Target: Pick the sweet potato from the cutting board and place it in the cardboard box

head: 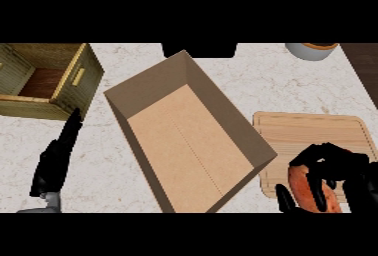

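You have the marble worktop (295,90) with the open cardboard box (221,114) lying at an angle across its middle, nothing inside it. The wooden cutting board (310,132) sits just beside the box toward the worktop's right edge, and a wooden crate (29,107) stands at the far left corner. Your left robot hand (55,160) rests near the left edge with straight fingers, holding nothing. Your right robot hand (336,165) is over the near end of the cutting board, fingers and thumb curled round the sweet potato (304,187), which lies at the board's near edge. Whether it has left the board you cannot tell from here. This looks like the grasping step, with the carry not yet begun. Next, you need to lift clear of the board, cross the box's near right wall without clipping it, and release over the box floor.
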Tool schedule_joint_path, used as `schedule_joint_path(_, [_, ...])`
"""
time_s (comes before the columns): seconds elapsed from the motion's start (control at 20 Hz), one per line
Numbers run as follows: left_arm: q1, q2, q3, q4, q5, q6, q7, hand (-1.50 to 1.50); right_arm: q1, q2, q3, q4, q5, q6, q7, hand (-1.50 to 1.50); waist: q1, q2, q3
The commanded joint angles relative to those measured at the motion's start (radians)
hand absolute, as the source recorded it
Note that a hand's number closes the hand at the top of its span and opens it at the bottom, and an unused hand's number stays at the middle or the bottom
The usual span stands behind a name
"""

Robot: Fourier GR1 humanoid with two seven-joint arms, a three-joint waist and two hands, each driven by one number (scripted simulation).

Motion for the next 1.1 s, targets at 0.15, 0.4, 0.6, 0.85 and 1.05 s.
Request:
schedule_joint_path(0.15, [-0.009,-0.013,0.004,-0.001,-0.006,-0.012,0.016,0.00,-0.214,0.133,0.034,-0.036,-0.017,0.133,0.160,1.50,0.004,0.001,0.000])
schedule_joint_path(0.4, [-0.017,-0.012,0.001,-0.011,-0.010,-0.018,0.028,0.00,-0.517,0.286,0.115,0.221,0.079,0.170,0.318,1.50,0.012,0.002,0.000])
schedule_joint_path(0.6, [0.026,0.007,0.030,0.005,0.015,-0.046,-0.042,0.00,-0.590,0.369,0.125,0.407,0.117,0.138,0.289,1.50,0.016,0.003,0.000])
schedule_joint_path(0.85, [-0.007,-0.006,0.013,-0.031,-0.005,-0.039,0.024,0.00,-0.724,0.436,0.137,0.658,0.108,0.065,0.302,1.50,0.019,0.004,0.000])
schedule_joint_path(1.05, [-0.010,-0.032,0.004,0.004,-0.026,-0.014,0.006,0.00,-0.782,0.438,0.135,0.857,0.086,-0.006,0.253,1.50,0.017,0.005,0.000])
